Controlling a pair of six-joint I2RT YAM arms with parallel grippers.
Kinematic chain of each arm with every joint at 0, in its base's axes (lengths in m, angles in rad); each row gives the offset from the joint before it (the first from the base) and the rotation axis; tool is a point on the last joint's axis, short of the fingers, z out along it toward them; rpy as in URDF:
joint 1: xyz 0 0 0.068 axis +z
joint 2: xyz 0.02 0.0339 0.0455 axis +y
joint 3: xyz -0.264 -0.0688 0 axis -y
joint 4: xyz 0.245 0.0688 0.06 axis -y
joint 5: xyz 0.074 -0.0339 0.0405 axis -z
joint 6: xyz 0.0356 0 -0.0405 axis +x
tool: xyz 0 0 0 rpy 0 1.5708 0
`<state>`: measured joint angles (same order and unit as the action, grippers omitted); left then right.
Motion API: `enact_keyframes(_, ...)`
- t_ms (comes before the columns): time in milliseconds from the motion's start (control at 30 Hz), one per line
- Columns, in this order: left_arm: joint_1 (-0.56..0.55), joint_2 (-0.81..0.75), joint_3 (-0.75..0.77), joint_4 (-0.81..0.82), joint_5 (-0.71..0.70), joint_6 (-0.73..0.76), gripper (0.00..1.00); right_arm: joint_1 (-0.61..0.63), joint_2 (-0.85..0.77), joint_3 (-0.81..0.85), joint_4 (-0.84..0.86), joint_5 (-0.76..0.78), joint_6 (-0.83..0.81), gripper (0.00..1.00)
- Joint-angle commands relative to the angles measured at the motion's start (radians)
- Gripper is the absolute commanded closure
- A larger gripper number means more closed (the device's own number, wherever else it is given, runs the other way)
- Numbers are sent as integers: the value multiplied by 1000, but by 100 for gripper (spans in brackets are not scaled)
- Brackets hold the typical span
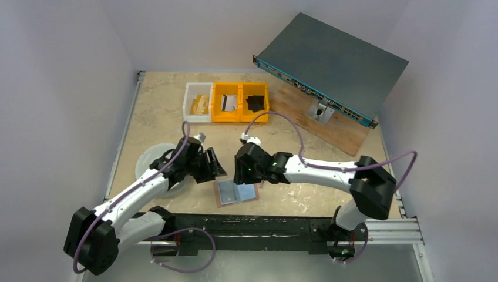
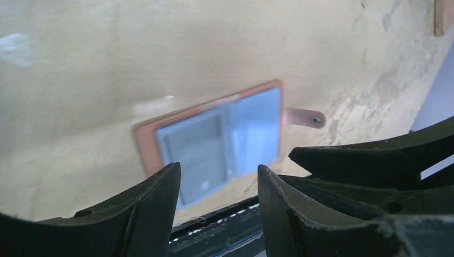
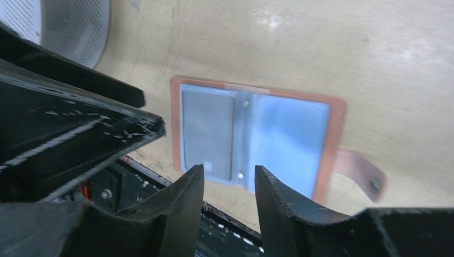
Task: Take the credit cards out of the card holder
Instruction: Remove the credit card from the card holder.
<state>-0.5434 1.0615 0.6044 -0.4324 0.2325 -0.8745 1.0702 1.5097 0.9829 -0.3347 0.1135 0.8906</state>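
The card holder (image 1: pixel 236 192) lies open and flat near the table's front edge, pinkish-tan rim up, snap tab to the right. It also shows in the left wrist view (image 2: pixel 219 136) and the right wrist view (image 3: pixel 257 134). A pale grey-blue credit card (image 3: pixel 207 133) sits in its left half, also seen in the left wrist view (image 2: pixel 195 155). My left gripper (image 1: pixel 217 170) (image 2: pixel 217 167) is open and empty, just above and left of the holder. My right gripper (image 1: pixel 242 180) (image 3: pixel 229 168) is open and empty, hovering over the holder's far edge.
At the back stand a white bin (image 1: pixel 189 100) with a yellowish-gold card (image 1: pixel 200 104), a yellow bin with a silver card (image 1: pixel 231 103) and a yellow bin with a black piece (image 1: pixel 255 103). A white disc (image 1: pixel 150 161) lies left. A grey box (image 1: pixel 332 59) on a wooden board (image 1: pixel 329 126) is at back right.
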Motion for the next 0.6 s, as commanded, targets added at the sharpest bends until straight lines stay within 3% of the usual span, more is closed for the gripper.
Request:
enact_keyframes(0,82,-106,-50,-142,-65,35,46,46,133,114,14,-2,-58,59)
enact_keyframes(200,107,-174,-93,-174,-78,18,46,76,283,216,-34,29,-95,56)
enact_keyframes(567,112,-154,-133,-128,-39,0,47,100,370,258,-73,55,-100,56)
